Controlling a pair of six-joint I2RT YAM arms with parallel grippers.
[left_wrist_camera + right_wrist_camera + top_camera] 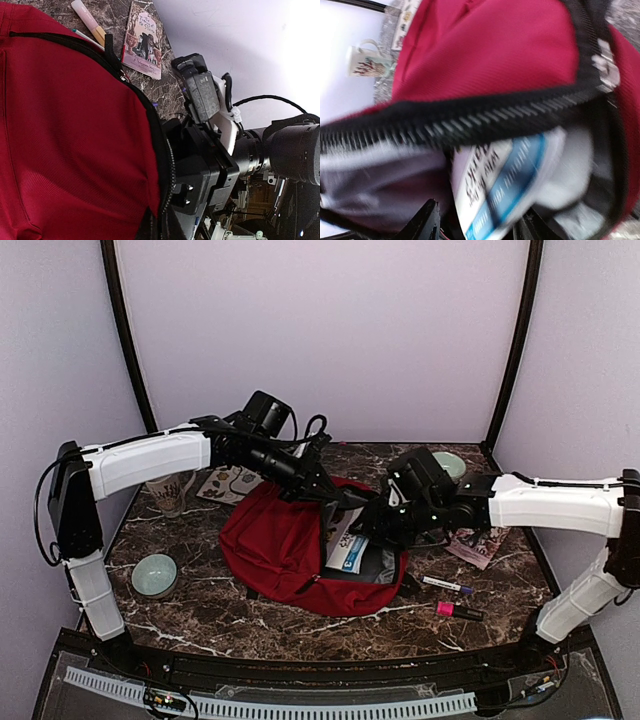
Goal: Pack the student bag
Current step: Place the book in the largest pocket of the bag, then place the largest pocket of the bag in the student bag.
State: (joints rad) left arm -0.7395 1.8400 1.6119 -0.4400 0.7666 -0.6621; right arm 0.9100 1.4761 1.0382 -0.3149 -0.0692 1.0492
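Note:
The student bag [280, 550], a dark-red backpack, lies in the middle of the table with its main zip open to the right. My left gripper [338, 498] is shut on the upper zip edge [167, 160] and holds the flap up; its fingertips show at the bottom edge of the left wrist view. My right gripper [368, 530] is at the mouth of the bag, open, with its fingers [427, 220] either side of a white and blue book [505, 190] that stands inside the bag [485, 55]. The book also shows in the top view [350, 545].
A mug [170, 490] and a patterned card [232, 483] are at the back left, and a teal bowl [155, 575] is at the front left. A second bowl [450, 465], a booklet [478, 545] and two markers [447, 585] [458, 611] lie on the right.

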